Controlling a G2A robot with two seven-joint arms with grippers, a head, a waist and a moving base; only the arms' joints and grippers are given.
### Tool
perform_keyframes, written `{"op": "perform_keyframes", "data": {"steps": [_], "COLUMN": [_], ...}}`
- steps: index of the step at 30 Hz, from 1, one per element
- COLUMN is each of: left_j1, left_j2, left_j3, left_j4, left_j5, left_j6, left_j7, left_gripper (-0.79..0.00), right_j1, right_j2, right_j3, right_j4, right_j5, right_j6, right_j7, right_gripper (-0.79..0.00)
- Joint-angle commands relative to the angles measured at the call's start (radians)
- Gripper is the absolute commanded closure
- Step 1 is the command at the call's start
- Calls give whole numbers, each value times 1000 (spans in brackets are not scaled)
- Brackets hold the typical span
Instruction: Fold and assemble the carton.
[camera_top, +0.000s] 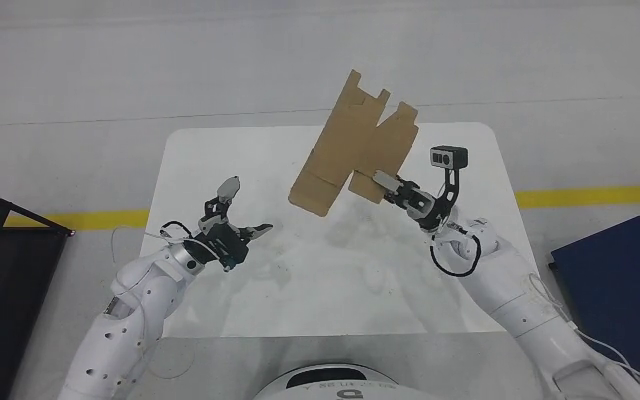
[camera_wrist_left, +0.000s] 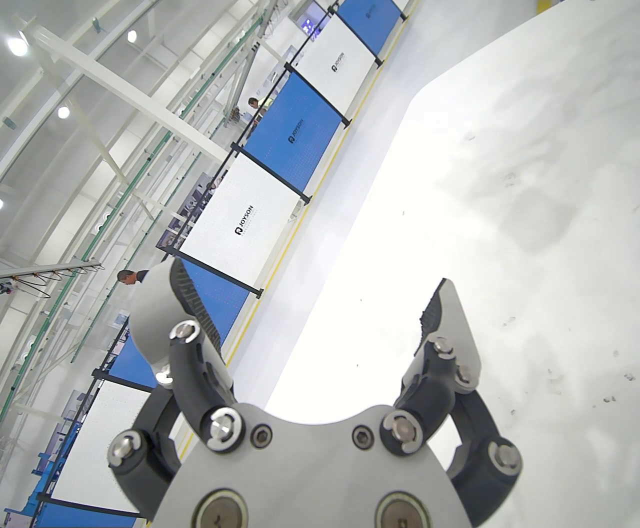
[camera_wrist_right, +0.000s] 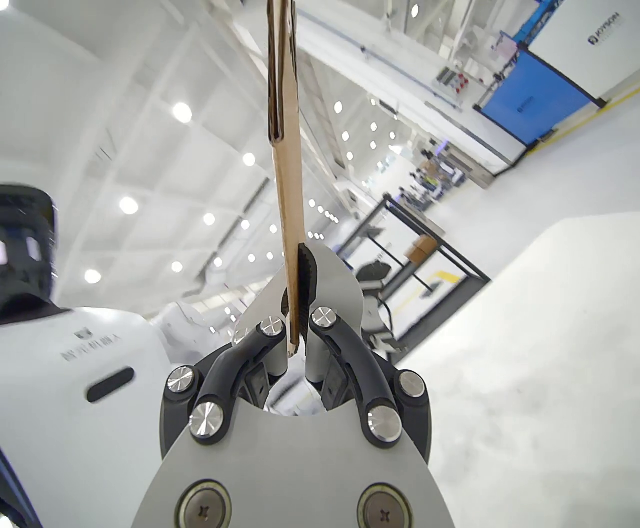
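One carton (camera_top: 350, 150) — flat, brown

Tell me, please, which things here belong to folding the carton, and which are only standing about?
Belonging to the job:
- carton, flat, held up in the air
- right gripper, shut on the carton's edge
- left gripper, open and empty
- white table, the work surface

Only standing about:
- yellow floor line
- blue and white partition panels
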Motion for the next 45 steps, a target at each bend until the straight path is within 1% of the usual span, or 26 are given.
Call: {"op": "perform_keyframes", "data": {"steps": [1, 11, 12, 13, 14, 40, 41, 42, 44, 45], "left_j1": [0, 0, 0, 0, 0, 0, 0, 0, 0, 0], "left_j2": [0, 0, 0, 0, 0, 0, 0, 0, 0, 0], "left_j3": [0, 0, 0, 0, 0, 0, 0, 0, 0, 0], "left_j4": [0, 0, 0, 0, 0, 0, 0, 0, 0, 0], "left_j5": [0, 0, 0, 0, 0, 0, 0, 0, 0, 0], "left_j6": [0, 0, 0, 0, 0, 0, 0, 0, 0, 0], "left_j7": [0, 0, 0, 0, 0, 0, 0, 0, 0, 0], "left_gripper": [-785, -785, -785, -785, -785, -785, -785, -785, -785, -785], "right_j1": [0, 0, 4, 13, 13, 13, 14, 16, 42, 55], "right_j2": [0, 0, 1, -1, -2, -2, -3, -6, -6, -5], "right_j3": [0, 0, 25, 69, 86, 86, 90, 81, 83, 89], "right_j4": [0, 0, 31, 49, 50, 50, 52, 46, 47, 53], "right_j5": [4, 4, -57, -201, -262, -262, -257, -206, -11, 99], "right_j6": [0, 0, 19, 19, 19, 19, 47, 94, 189, 244], "right_j7": [1, 1, -51, -162, -215, -215, -230, -224, -151, -83], "right_gripper": [0, 0, 0, 0, 0, 0, 0, 0, 0, 0]}}
